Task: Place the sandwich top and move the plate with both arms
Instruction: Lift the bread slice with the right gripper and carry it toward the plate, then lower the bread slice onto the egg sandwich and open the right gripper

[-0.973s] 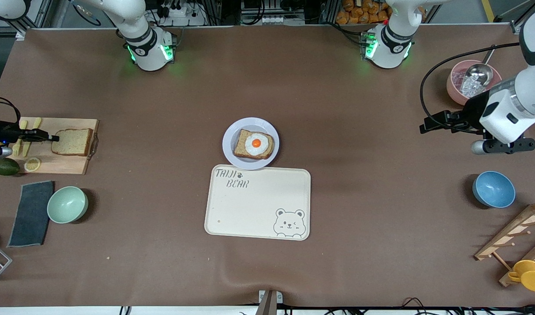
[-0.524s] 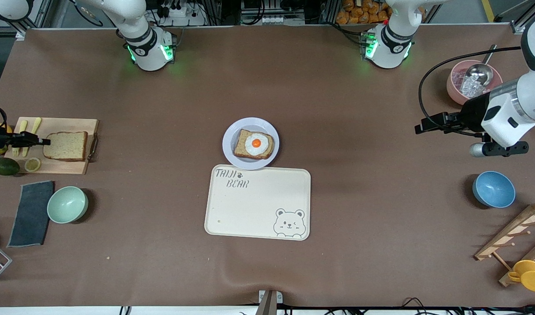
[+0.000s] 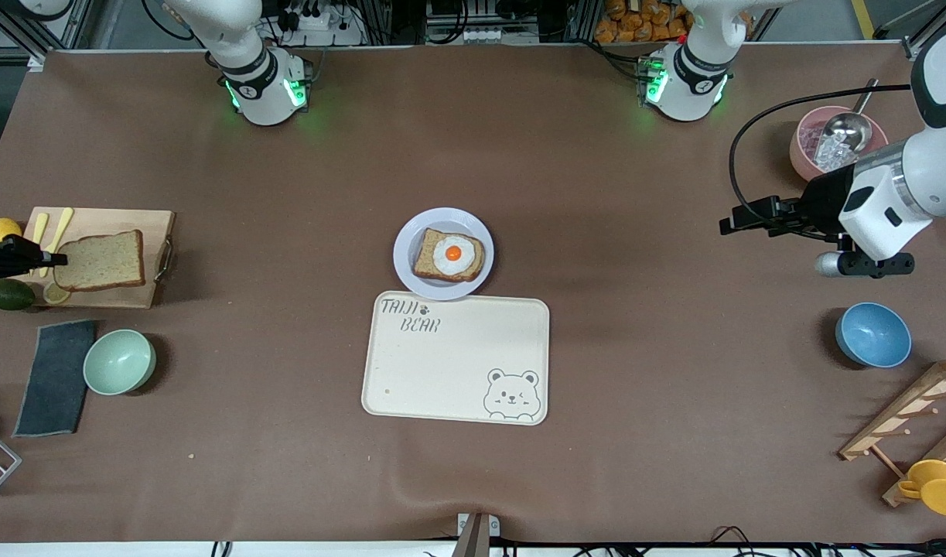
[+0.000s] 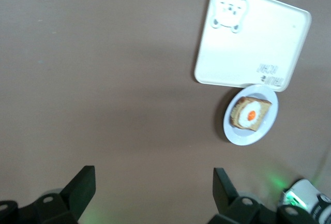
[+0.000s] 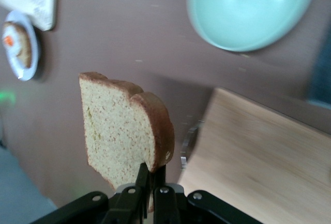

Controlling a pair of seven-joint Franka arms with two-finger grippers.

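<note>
The sandwich top (image 3: pixel 99 261), a plain brown bread slice, hangs well above the wooden board (image 3: pixel 124 298), with my right gripper (image 3: pixel 51 259) shut on its edge. In the right wrist view the slice (image 5: pixel 124 125) stands out from the closed right gripper (image 5: pixel 151 175). The pale plate (image 3: pixel 401 255) sits mid-table, carrying a toast with a fried egg (image 3: pixel 449 256), and shows small in the wrist views (image 5: pixel 28 63) (image 4: pixel 264 133). My left gripper (image 3: pixel 724 224) hovers open and holds nothing, over bare table toward the left arm's end; its wrist view shows it spread wide (image 4: pixel 153 175).
A cream bear tray (image 3: pixel 457 360) lies nearer the camera than the plate, touching it. Beside the board are an avocado (image 3: pixel 10 295), a lemon (image 3: pixel 3 229), a mint bowl (image 3: pixel 119 361) and a dark cloth (image 3: pixel 55 379). A blue bowl (image 3: pixel 872 334), a pink bowl (image 3: pixel 799 151) and a wooden rack (image 3: pixel 913 418) stand at the left arm's end.
My right gripper has lifted the bread slice off the board and drawn it toward the table's end. The left gripper has drifted a little toward the table's middle.
</note>
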